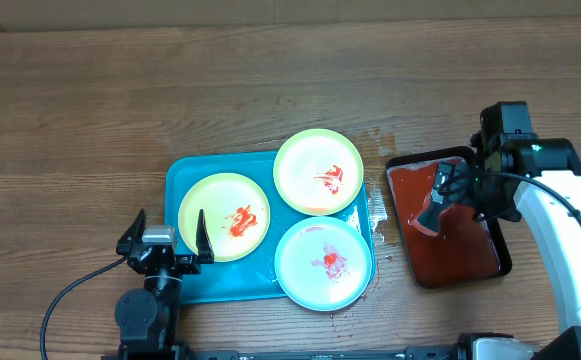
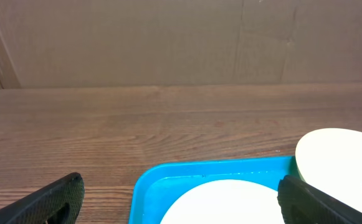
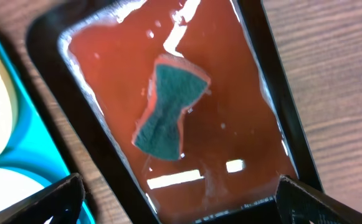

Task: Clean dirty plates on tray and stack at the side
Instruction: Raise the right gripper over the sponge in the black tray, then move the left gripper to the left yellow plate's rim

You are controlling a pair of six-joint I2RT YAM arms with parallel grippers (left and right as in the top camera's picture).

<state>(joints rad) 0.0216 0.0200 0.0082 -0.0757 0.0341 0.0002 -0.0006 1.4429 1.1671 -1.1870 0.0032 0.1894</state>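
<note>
Plates [image 1: 318, 172], all 3 smeared red, sit on the blue tray [image 1: 183, 172]. Left fingers [image 1: 201, 228] & right fingers [image 3: 59, 200] gape wide, empty; right ones hover over the sponge [image 3: 166, 112]. A sloppy pinch there could splash red liquid onto your table [image 1: 120, 90].

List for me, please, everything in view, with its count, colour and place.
plates: three, yellow-green, pale green and pale blue, all on the blue tray, each smeared red
blue tray: one, turquoise, middle of the table
black tray: one, black, filled with reddish liquid, right of the blue tray
sponge: one, green top with a pinkish edge, lying in the black tray
table: one, brown wood grain, under everything
left arm: one, black, at the blue tray's near left edge, jaws open and empty
right arm: one, white and black, over the black tray, jaws open above the sponge
</note>
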